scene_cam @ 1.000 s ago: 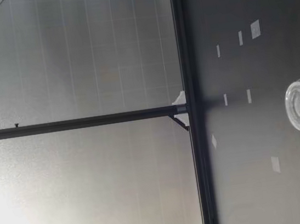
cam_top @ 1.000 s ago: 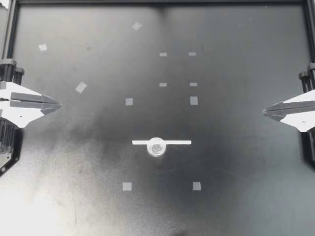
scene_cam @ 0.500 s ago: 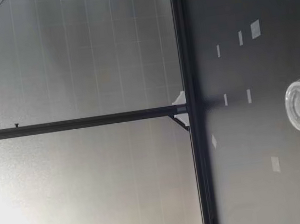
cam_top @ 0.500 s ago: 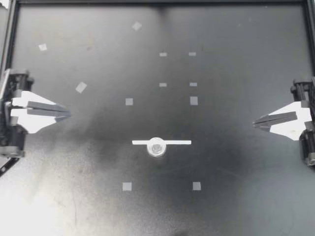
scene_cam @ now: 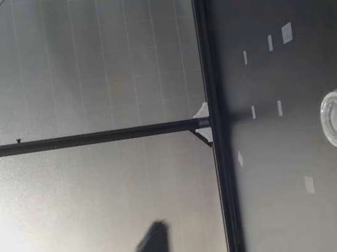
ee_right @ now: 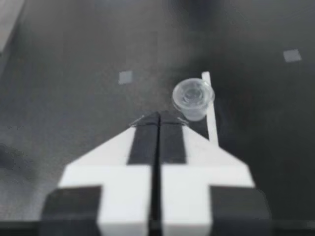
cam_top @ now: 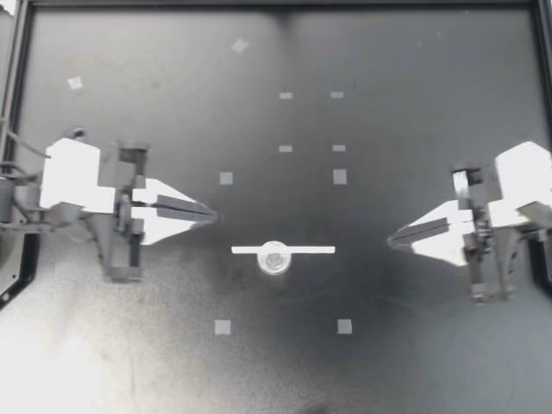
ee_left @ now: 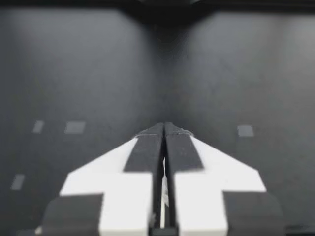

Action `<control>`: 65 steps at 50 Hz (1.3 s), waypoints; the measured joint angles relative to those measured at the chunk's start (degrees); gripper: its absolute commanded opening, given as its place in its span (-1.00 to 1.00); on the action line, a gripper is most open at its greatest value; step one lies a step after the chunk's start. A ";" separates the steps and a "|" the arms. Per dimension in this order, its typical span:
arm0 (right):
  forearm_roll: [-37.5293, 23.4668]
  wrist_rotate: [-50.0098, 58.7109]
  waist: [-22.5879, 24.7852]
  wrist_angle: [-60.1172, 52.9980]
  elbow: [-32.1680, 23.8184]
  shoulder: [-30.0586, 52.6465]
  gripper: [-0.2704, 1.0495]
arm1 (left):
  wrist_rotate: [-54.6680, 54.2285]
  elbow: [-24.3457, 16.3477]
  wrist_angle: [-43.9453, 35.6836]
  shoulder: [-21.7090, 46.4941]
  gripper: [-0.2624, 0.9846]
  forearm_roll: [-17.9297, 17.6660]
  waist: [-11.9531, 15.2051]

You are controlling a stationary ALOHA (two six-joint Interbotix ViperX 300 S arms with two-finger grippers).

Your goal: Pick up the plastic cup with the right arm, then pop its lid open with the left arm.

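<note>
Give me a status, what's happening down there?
Left end effector shut, empty. Right end effector shut, empty. Clear cup by white strip, untouched. Nothing blocking.

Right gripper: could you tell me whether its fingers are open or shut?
Shut: my right gripper shows its dark fingers pressed together, nothing between them.

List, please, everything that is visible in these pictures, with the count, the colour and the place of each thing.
clear cup: one, transparent, upright near the table's middle, against the middle of the white strip.
white strip: one, white, lying flat on the table.
tape squares: ten visible from above, pale grey, scattered flat on the table.
table: one, black, under everything.
left end effector: one, white with black fingers, shut and empty, on my left of the cup, apart from it.
right end effector: one, same colours, shut and empty, on my right of the cup, apart from it.
</note>
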 measured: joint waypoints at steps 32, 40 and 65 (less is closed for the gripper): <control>0.44 -0.35 -0.53 -6.33 -11.07 29.79 0.40 | -0.53 -7.65 -1.32 19.34 -0.55 0.00 -0.35; 0.44 -0.70 -1.49 -6.15 -14.85 34.54 0.45 | -0.97 -7.65 -1.32 20.04 -0.55 0.00 -0.97; -0.35 -0.70 -1.85 -4.66 -19.95 41.22 0.46 | -2.20 -9.76 -1.23 24.87 -0.55 0.00 -3.16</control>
